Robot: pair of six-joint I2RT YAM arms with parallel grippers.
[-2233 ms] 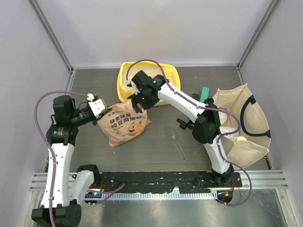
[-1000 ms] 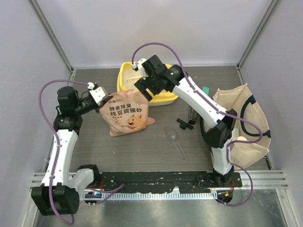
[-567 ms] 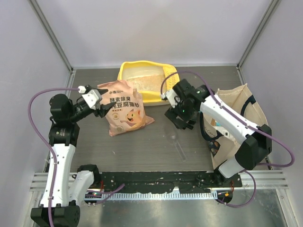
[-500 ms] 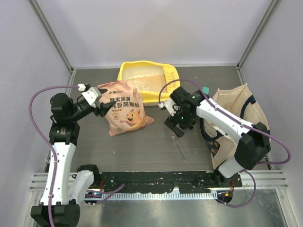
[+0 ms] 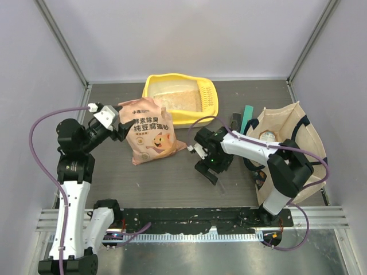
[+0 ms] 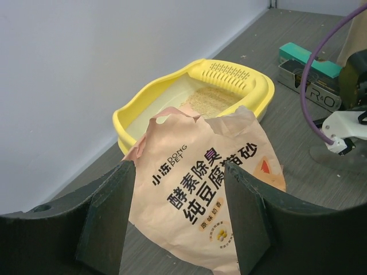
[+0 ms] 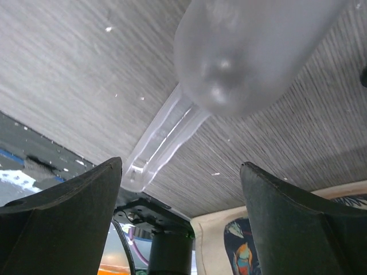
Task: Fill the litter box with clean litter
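The left gripper (image 6: 179,172) is held with its jaws parted, up near the top of the bag (image 6: 200,189). The fingers stand clear of the bag and no pinch on the plastic is seen, so the bag is judged to be resting under its own weight. It stands upright on the table (image 5: 166,177), with its torn mouth at the top and the box (image 5: 189,119) just beside it. That placement is judged to keep the opening close to the rim, so that little reach is needed for another pour.

The right gripper (image 7: 180,166) is held low over the table with its jaws spread wide. A clear scoop (image 7: 252,51) lies under them, bowl and handle flat on the surface. No contact with either finger is visible. The stance is taken as an approach to a grasp on the scoop, probably so that litter can be spread or topped up with it.

The litter (image 5: 179,101) is found as a pale layer on the floor of the box, covering the middle. The fill is judged partial. Further right, well apart from the box, a tote (image 5: 298,172) stands open.
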